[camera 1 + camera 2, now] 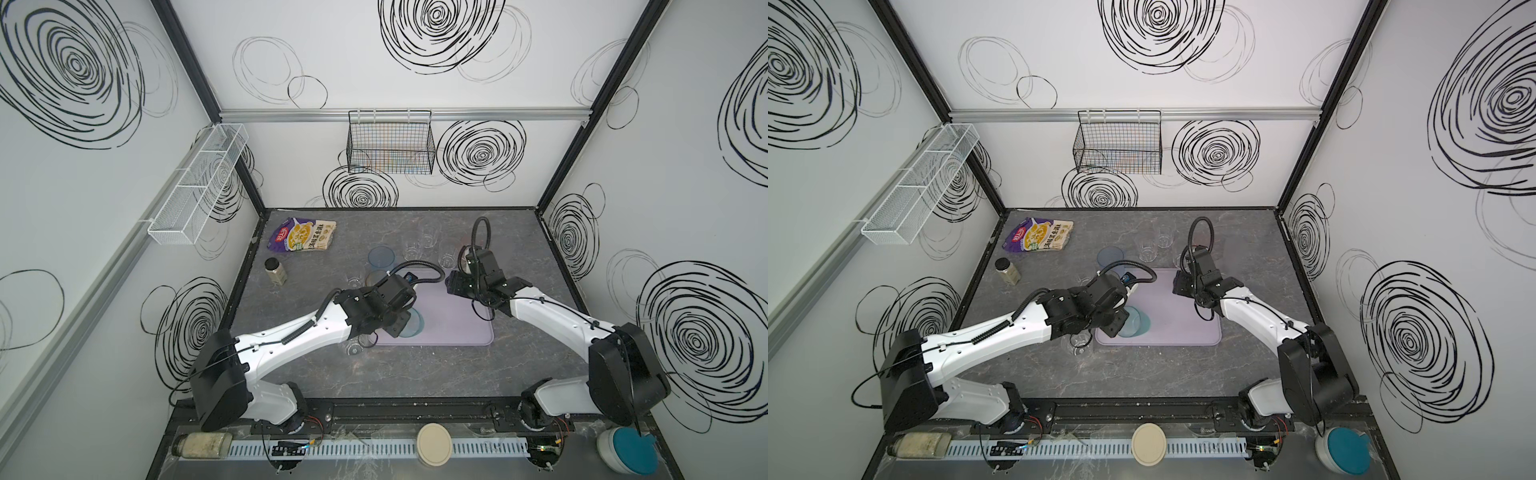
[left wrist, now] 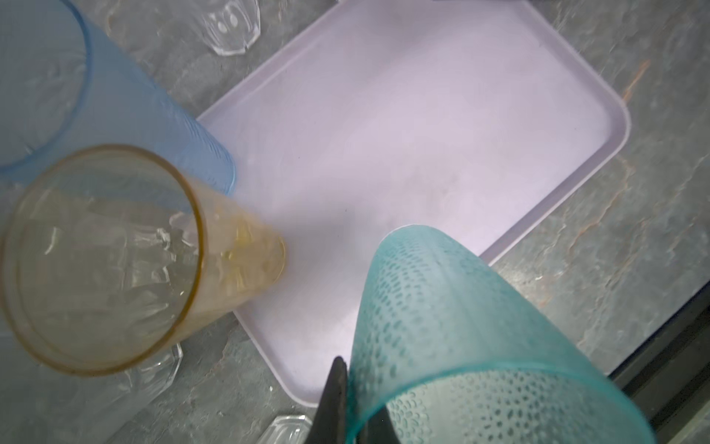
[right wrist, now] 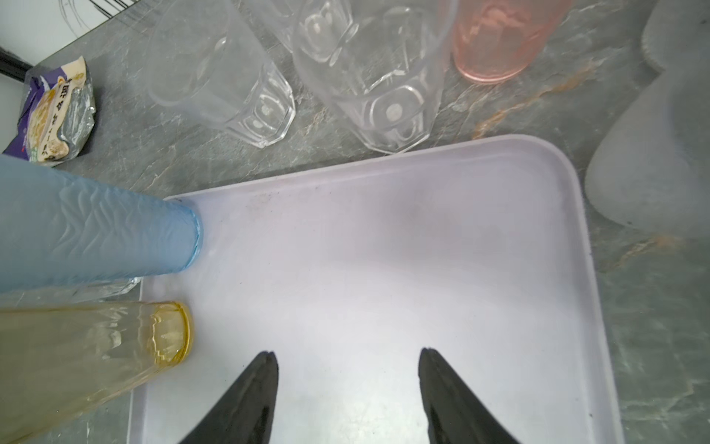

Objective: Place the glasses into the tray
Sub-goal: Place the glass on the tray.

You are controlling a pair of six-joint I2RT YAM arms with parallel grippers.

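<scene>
Mid-frame in both top views lies the tray [image 1: 457,328] on the table [image 1: 415,386], with both arms reaching over it. The left gripper [image 2: 351,399] is pinched tight on the teal glass [image 2: 461,307] at its rim, over the tray's lower left. The right gripper [image 3: 347,353] hangs over bare tray, jaws well apart and holding nothing. A blue glass [image 3: 96,223] and an amber glass [image 3: 77,357] stand just inside the tray's left edge. Clear glasses [image 3: 384,96] and a pink glass [image 3: 495,42] stand on the table beyond its upper edge.
</scene>
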